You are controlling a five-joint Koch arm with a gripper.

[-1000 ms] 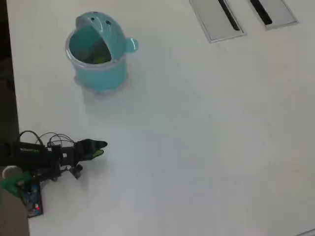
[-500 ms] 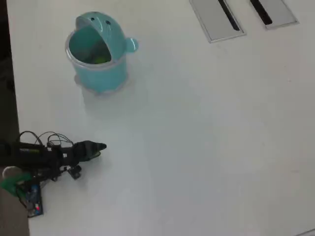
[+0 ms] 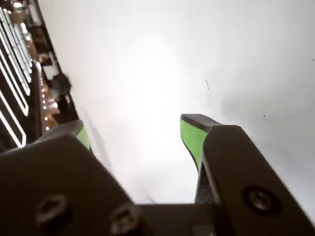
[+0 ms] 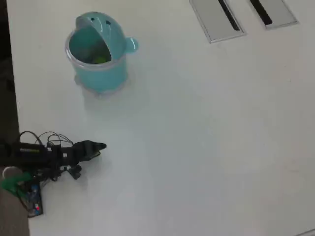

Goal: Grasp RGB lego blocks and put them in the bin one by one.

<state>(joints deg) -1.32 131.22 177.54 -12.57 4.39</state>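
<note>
Your gripper (image 3: pixel 142 140) fills the bottom of the wrist view: two black jaws with green inner pads (image 3: pixel 193 137), parted with a clear gap of bare white table (image 3: pixel 147 73) showing between them. Nothing sits in that gap; the gripper holds nothing. From overhead, you see the gripper (image 4: pixel 98 147) at the lower left of the table (image 4: pixel 206 137), pointing to the right of that view, with the black arm (image 4: pixel 39 156) and its loose wires trailing back to the left edge. A green part and a small circuit board (image 4: pixel 32 199) sit at the arm's base.

Well away from the gripper, toward the top left of the overhead view, stands the bin (image 4: pixel 97 51), upright on the table, its hood with two dark dots at the far rim and its small knob sticking out on the right. Inside it you can make out a yellow-green block (image 4: pixel 101 59); any other blocks in there are too dim to tell.

Farthest off, at the top right edge of the overhead view, lie two grey plates (image 4: pixel 216 19) with black slots, side by side.
</note>
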